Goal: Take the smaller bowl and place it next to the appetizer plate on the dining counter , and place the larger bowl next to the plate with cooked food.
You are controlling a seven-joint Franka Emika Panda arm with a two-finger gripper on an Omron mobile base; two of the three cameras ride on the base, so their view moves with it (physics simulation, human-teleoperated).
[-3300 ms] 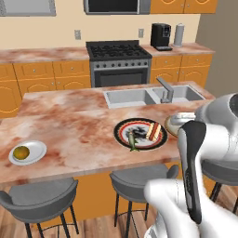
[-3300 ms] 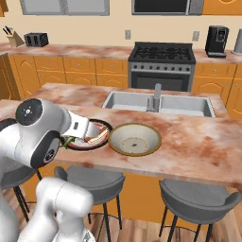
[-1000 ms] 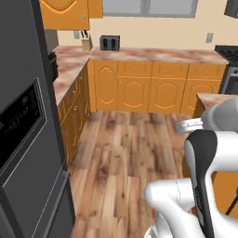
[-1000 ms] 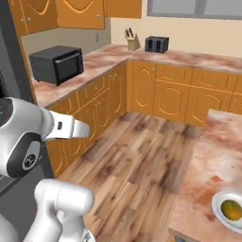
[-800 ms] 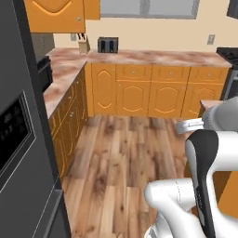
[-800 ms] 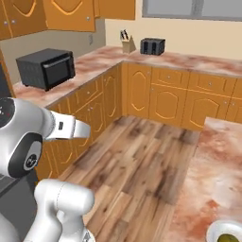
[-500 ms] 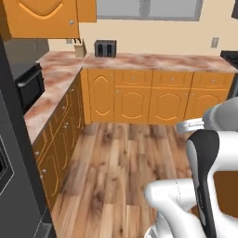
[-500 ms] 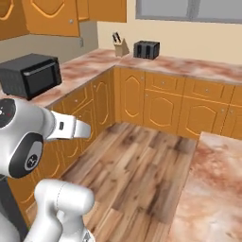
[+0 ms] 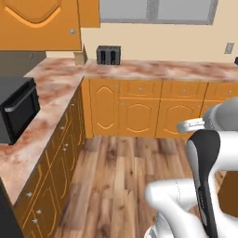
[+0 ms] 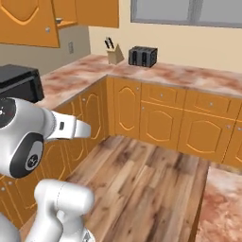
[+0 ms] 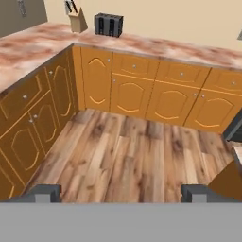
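**Open pincer faces a corner of wall cabinets**

The pincer (image 11: pixel 121 191) stands wide open with nothing between its tips; in the hand view the two dark fingertips (image 11: pixel 45 191) rise far apart at 7 and 5 o'clock, with bare wood floor (image 11: pixel 127 156) showing between them. Neither bowl can be made out in these pictures, so where they lie and which way they point cannot be told.

A corner of the dining counter (image 10: pixel 222 208), its pinkish-brown marbled top, sits at 4 o'clock in the right base view, with its edge running from 3 o'clock down toward 5 o'clock. What stands on it further along is out of the frame.

Ahead is an L-shaped wall desk (image 9: pixel 153 69) with the same marbled top over orange cabinet doors (image 9: pixel 123 111). A black toaster (image 9: pixel 108 55) stands on it at 12 o'clock in the left base view, with a knife block (image 10: pixel 112 54) just beside it toward the corner. A black microwave (image 9: pixel 16 109) sits on the side run of the wall desk at 9 o'clock in the left base view. A window (image 9: pixel 158 10) is above the toaster.

The white arm (image 10: pixel 28 132) reaches forward from 8 o'clock in the right base view, above the floor.
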